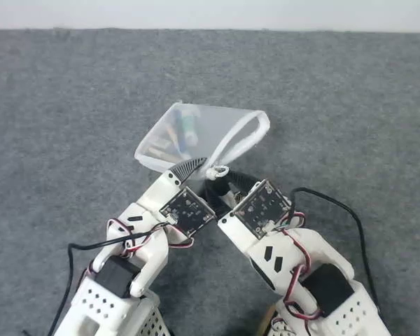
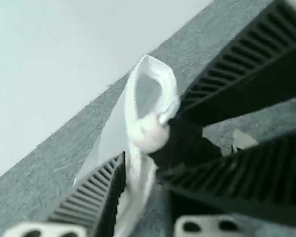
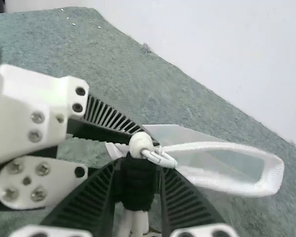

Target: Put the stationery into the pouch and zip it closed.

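A translucent white pouch [image 1: 220,129] lies mid-table with pens and other stationery [image 1: 178,136] inside it. Its white zipper band [image 3: 222,173] forms a loop, so the mouth gapes. Both arms meet at the pouch's near corner. My left gripper [image 1: 194,168] is closing on the pouch's zipper band [image 2: 138,187] at that end. My right gripper [image 3: 137,170] is shut on the black zipper pull [image 3: 138,185], just behind a white bead [image 3: 139,143] and the metal slider [image 3: 159,158]. One of the left gripper's fingers [image 3: 106,121] shows close beside it.
Grey carpet-like mat [image 1: 70,105] covers the table, with a pale wall [image 1: 210,12] along the far edge. Red and black cables [image 1: 339,206] hang by the arms near the front. Open mat lies left, right and beyond the pouch.
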Controlling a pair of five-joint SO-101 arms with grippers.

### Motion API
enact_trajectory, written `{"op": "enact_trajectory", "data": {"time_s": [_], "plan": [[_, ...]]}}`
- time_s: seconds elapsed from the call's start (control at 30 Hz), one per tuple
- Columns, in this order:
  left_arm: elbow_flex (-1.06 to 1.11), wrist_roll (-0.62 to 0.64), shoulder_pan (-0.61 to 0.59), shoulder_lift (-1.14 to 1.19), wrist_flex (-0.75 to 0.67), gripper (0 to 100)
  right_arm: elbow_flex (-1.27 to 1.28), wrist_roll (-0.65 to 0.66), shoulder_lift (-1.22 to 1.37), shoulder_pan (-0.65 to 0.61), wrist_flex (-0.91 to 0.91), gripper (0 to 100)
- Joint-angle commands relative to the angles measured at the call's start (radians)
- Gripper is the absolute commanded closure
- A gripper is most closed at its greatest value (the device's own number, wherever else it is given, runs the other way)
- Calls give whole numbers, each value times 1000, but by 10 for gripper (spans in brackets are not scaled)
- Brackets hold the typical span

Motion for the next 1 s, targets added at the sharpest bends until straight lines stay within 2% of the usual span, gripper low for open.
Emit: {"op": "enact_trajectory", "data": {"time_s": [0.0,0.23,0.53,0.73,0.97], "plan": [[-28,20,2,-21,-51,991,-69,3,-24,39,-39,993],[-28,25,2,-21,-49,991,-34,-80,-24,150,-163,993],[-28,26,-5,-21,-46,991,26,-87,-13,251,-305,993],[-73,26,-5,-21,63,991,80,-86,-12,303,-404,993],[-134,18,-5,-21,184,991,97,-80,-10,351,-433,993]]}}
